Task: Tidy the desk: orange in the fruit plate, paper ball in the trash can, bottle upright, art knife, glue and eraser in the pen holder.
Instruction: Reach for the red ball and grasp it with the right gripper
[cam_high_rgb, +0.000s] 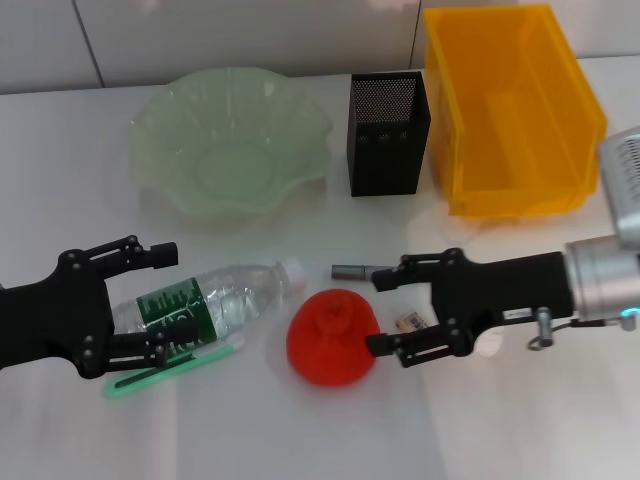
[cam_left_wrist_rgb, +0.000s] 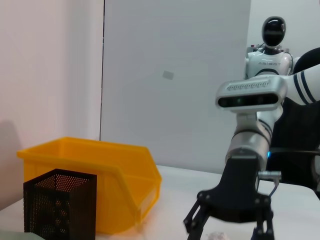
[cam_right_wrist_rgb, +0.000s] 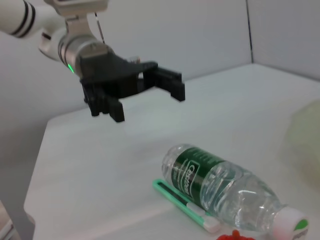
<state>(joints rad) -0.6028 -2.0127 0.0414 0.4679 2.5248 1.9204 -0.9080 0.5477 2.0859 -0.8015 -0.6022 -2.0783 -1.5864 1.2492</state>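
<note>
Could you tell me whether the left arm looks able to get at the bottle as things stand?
Probably yes. The left gripper is open above the base of the bottle, which lies on its side, and nothing lies between them. The green art knife rests alongside the bottle and might be nudged.

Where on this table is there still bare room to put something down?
Bare patches: the near edge in front of the orange, the far left corner beside the fruit plate, and the strip between the plate and the bottle. The middle is crowded: bottle, green knife, orange, eraser and both open grippers, left and right.
</note>
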